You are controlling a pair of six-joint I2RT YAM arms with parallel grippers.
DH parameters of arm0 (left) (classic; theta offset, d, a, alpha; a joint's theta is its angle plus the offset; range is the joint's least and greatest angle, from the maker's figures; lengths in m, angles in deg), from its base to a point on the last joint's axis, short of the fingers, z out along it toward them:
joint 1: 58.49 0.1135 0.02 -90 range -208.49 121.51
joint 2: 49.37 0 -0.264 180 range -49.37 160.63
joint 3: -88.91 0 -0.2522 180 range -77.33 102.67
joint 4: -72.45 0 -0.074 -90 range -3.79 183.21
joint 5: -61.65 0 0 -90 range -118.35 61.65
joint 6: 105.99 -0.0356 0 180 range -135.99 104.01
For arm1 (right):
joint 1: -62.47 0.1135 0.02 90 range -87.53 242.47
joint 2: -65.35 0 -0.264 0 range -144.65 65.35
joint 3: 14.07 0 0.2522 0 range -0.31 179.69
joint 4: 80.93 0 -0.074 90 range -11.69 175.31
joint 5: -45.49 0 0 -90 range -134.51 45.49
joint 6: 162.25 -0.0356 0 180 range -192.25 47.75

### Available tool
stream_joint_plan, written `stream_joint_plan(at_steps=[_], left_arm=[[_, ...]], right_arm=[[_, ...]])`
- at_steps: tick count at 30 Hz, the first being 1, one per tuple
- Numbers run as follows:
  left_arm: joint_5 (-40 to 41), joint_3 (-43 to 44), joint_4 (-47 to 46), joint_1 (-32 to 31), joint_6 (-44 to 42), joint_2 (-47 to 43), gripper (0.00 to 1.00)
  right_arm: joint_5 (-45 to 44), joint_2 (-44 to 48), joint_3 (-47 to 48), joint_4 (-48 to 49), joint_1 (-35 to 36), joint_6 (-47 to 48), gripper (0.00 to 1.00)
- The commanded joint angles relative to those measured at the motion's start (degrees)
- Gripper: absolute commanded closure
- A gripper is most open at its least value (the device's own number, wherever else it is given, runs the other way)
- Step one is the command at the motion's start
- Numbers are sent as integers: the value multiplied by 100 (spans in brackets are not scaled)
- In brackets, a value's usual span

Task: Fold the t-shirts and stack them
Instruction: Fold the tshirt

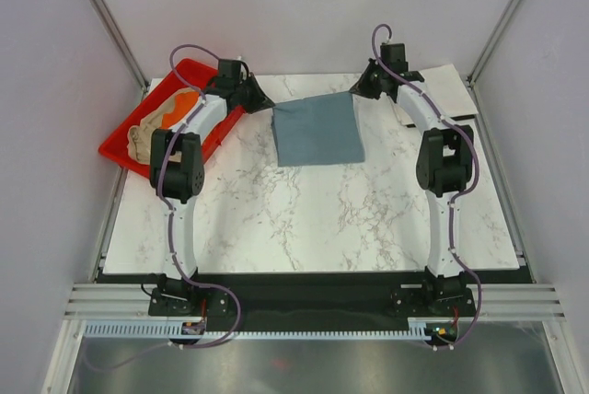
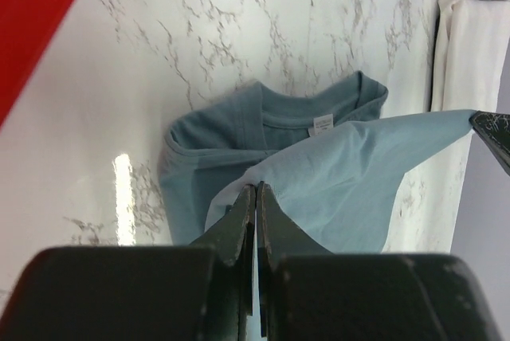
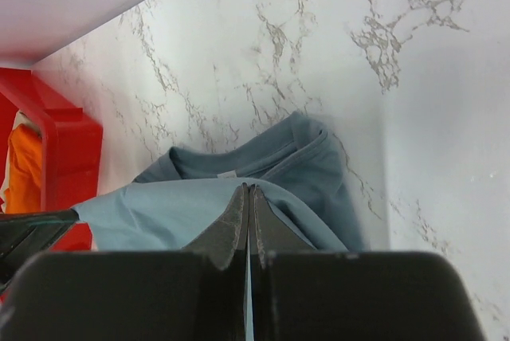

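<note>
Pinching the blue-grey t-shirt (image 1: 317, 132) at upper centre, left gripper (image 1: 262, 99) and right gripper (image 1: 361, 90) clamped on its edge, I judge one fold underway (orange shirt (image 1: 181, 104), tan shirt (image 1: 143, 136) unfolded in red tray (image 1: 115, 150)).

Blue shirt (image 1: 317, 132): soft matt cloth. Counter (image 1: 304, 219): smooth, shiny, marble look. Tray (image 1: 118, 153): red shiny plastic. Jaws: dull black, scuffed.

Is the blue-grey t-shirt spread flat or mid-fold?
Mid-fold: the left end effector and right end effector pinch one edge of the blue-grey t-shirt, held up above its flat-lying collar end.
</note>
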Motion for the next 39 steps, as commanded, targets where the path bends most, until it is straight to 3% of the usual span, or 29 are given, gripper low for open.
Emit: stream_joint_plan(at_steps=[1,5,9,11,12,14,18,24,29,39], left_arm=[[-86,540,-122,144,-258,275,98],[-191,1119,-139,171,-363,775,98],[-174,2058,-148,180,-644,1320,83],[-200,2184,-166,188,-802,1313,69],[-174,2141,-157,188,-864,1182,64],[-209,1939,-157,188,-952,953,57],[-315,896,-166,101,-1136,181,52],[-323,-975,-192,-128,-1383,-1200,51],[-500,-1910,-236,-321,-1471,-1824,51],[-508,-2588,-271,-357,-1471,-1483,52]], right_arm=[[341,-231,313,740,-29,54,100],[430,-486,313,1101,-38,45,100],[394,-724,418,1495,-73,2,99],[412,-838,602,1558,-82,54,88],[438,-847,655,1515,-91,220,73],[569,-769,674,1331,-126,440,56],[824,-242,-10,1067,-205,1055,39],[1711,523,-1154,453,-284,2162,35],[2081,629,-1707,21,-275,2742,33],[2196,691,-2218,-384,-284,3332,33]])
